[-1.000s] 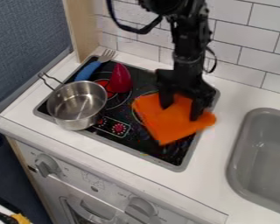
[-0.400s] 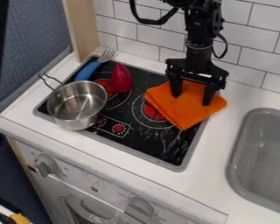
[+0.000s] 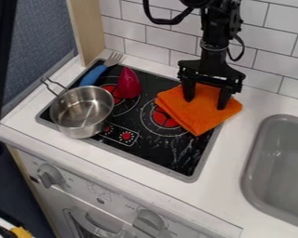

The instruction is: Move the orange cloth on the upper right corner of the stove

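Left knob (image 3: 50, 175): grey, on the front panel below the bench (image 3: 102, 160).
Pot (image 3: 83, 109): silver, upright at the stove's left side, wire handle angled to the rear left, out past the stove edge.
Fork (image 3: 94, 75): blue handle on the stove, rear left, behind the pot; silver tines toward the tiled wall (image 3: 136, 31).
Red cone (image 3: 128, 84): right of the fork, on the stove by the rear left burner.
Stove (image 3: 176, 151): black top, grey rim, set in the bench; two red control marks near its front edge, right of the pot.
Orange cloth (image 3: 192, 115): upper right corner of the stove, part over the right burner; right end past the rim, over the bench.
My gripper (image 3: 206, 104): above the cloth, pointing down.
My fingers (image 3: 188, 90): spread, tips at the cloth, cloth visible between them.
Sink (image 3: 285, 162): grey basin, far right, apart from the stove.
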